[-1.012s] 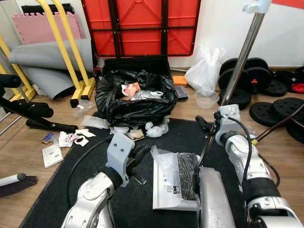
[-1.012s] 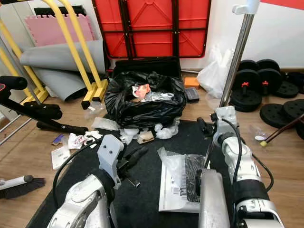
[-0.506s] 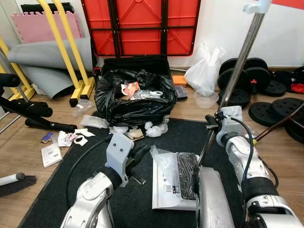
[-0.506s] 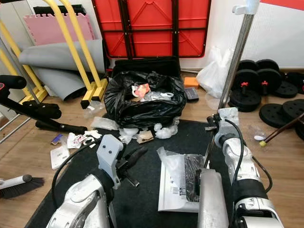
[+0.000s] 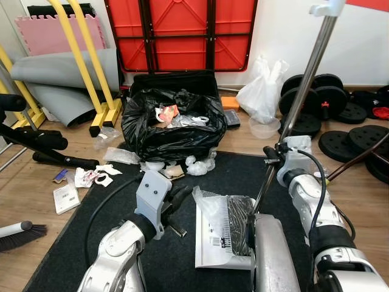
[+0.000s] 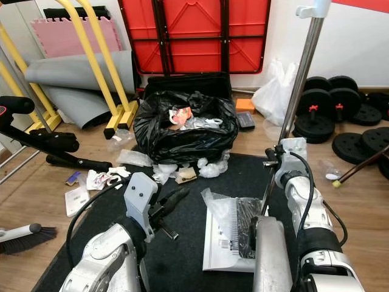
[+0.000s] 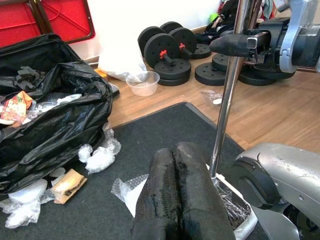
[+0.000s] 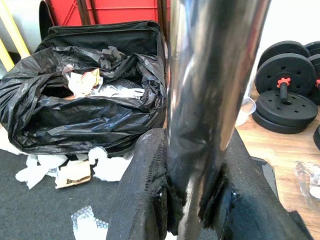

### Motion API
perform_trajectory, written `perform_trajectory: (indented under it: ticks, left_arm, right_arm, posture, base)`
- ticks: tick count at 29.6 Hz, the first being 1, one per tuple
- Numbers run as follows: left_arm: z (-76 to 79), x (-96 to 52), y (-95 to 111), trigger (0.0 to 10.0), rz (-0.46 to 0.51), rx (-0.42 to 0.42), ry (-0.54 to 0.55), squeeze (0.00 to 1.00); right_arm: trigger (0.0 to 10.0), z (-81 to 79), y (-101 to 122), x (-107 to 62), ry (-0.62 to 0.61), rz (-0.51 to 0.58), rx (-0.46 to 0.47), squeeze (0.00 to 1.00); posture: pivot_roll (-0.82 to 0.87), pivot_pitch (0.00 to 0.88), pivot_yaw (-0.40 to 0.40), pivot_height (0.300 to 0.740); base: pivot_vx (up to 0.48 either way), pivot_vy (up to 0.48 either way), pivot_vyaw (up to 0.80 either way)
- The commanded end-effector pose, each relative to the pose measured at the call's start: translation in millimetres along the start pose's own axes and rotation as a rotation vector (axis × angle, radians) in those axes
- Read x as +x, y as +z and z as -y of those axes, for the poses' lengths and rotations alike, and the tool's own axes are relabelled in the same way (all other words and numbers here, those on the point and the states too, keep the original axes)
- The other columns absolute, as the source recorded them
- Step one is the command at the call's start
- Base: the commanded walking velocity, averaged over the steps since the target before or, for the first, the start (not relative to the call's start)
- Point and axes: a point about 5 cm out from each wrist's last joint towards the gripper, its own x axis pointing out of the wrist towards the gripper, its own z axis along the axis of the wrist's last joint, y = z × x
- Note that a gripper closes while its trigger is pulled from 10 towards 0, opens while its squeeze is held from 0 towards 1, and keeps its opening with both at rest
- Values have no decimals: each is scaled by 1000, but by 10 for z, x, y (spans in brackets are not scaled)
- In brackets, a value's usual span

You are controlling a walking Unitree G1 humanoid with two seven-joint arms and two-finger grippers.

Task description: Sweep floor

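Floor debris is the job here, and the right tool (image 5: 271, 157) has its fingers clamped around the steel pole (image 5: 302, 85), the wrist view showing both pads pressed against the chrome. That pole runs down to the dustpan (image 5: 223, 234), sitting on the black mat (image 5: 73, 243) at about six o'clock in the head view, with a plastic wrapper and a dark comb-edged strip lying on it.

Left tool (image 5: 174, 201) hovers low over the mat at seven o'clock, fingers pressed together and holding nothing.

Out from there: white scraps (image 5: 200, 164) and a bit of cardboard (image 5: 174, 172) sit at the mat's far edge, right against the black rubbish bag (image 5: 167, 125) at twelve o'clock. More paper litter (image 5: 91, 177) lies on the wood floor (image 5: 24, 188) between eight and nine o'clock. A hand brush (image 5: 21, 236) rests at eight o'clock, well apart from either tool.

To do this well, I'd say keep the right grip firm and the pan's lip flat to the mat, so scraps slide on rather than under. The left tool probably needs that brush first. Sweep toward the pan in short strokes, watching that the light wrapper doesn't slip off when the pan tilts.
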Motion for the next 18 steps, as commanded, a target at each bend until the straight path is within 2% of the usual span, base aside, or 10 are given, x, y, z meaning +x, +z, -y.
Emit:
perform_trajectory:
  ticks: [1,4,5,6,7,10,12,14,16,18]
  left_arm:
    - [-7,-13,-7,10000,-2,-2,-10,0]
    - [-10,-14,-4,10000,-2,-1,-8,0]
    - [-12,-14,-4,10000,-2,-1,-8,0]
    - [-12,-14,-4,10000,-2,-1,-8,0]
    - [-12,-14,-4,10000,-2,0,-8,0]
    - [-13,-15,-3,10000,-2,-1,-8,0]
    - [-13,-15,-3,10000,-2,-1,-8,0]
    - [-14,-15,-3,10000,-2,-1,-9,0]
    - [-15,-16,-2,10000,-2,0,-10,0]
    - [-15,-16,-2,10000,-2,0,-10,0]
  right_arm:
    - [0,-17,18,15,0,15,28,0]
    - [0,-29,24,17,10,19,41,0]
    - [8549,-33,27,25,6,14,46,0]
    - [8549,-33,27,25,6,14,46,0]
    - [10000,-37,51,42,6,15,72,0]
    - [10000,-15,170,84,-2,54,161,0]
    - [10000,-15,170,84,-2,54,161,0]
    - [10000,58,383,131,-12,139,295,0]
    - [10000,94,478,150,-13,177,357,0]
    - [10000,94,478,150,-13,177,357,0]
  posture:
    - [-141,0,-7,386]
    - [-141,0,-8,386]
    - [-141,0,-8,386]
    - [-141,0,-8,386]
    - [-141,0,-8,386]
    - [-140,0,-5,386]
    - [-140,0,-5,386]
    - [-140,0,-4,391]
    - [-136,0,-5,396]
    - [-136,0,-5,396]
  base:
    - [0,0,0]
    - [0,0,0]
    - [0,0,0]
    - [0,0,0]
    - [0,0,0]
    - [0,0,0]
    - [0,0,0]
    - [0,0,0]
    - [0,0,0]
    - [0,0,0]
